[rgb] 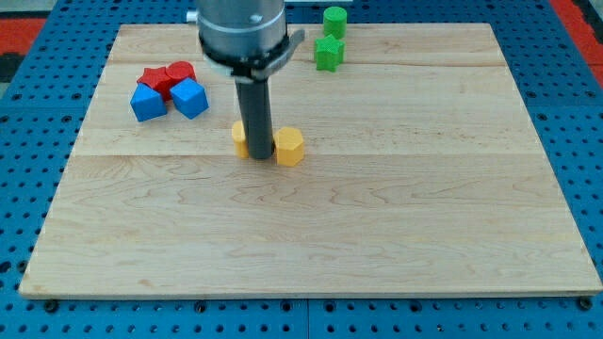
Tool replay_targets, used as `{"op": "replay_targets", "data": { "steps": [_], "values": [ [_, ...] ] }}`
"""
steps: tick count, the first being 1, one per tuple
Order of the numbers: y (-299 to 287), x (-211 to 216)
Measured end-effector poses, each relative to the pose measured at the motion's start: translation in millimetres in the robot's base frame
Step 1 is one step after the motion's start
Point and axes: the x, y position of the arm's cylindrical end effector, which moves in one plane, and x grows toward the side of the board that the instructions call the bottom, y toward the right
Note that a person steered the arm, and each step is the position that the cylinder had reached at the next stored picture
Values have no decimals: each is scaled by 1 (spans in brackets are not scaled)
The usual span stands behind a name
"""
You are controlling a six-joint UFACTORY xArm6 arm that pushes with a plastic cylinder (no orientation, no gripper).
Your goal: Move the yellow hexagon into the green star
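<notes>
Bare wooden board [311, 254] fills the foreground nearest the camera, with nothing on its lower half; every block sits toward the view's top.

From the view's left: two blue blocks [148, 104] and [189, 98] lie touching two red blocks [167, 76], a tight cluster near the board's upper-left corner, well away from the action and judged irrelevant to the job in hand.

Near the centre, a second yellow block [239, 137] peeks out from behind the dark rod; its shape cannot be made out because the rod hides most of it. My tip [259, 156] stands between that block and the yellow hexagon [289, 147], just beside or touching the hexagon's left face. That position reads as deliberate: coming at the hexagon from its left and lower side sets up a shove toward the view's upper right.

That is where the target waits. The green star [329, 53] sits near the board's top edge, with a green block [334, 19], seemingly a cylinder, just above it. The hexagon remains well apart from the star, so the task looks barely begun, with open board between them.

No jaws exist on this rig to open, close or grasp; the arm ends in a plain rod that holds nothing and can only push. One risk, as a judgement: an off-centre push could spin the hexagon aside or drag the neighbouring yellow block along.
</notes>
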Motion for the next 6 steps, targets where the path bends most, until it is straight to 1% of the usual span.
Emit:
{"op": "replay_targets", "data": {
  "steps": [1,2,3,4,5,6],
  "values": [
    [12,17],
    [18,44],
    [61,0],
    [49,-76],
    [49,-86],
    [58,-114]
  ]
}}
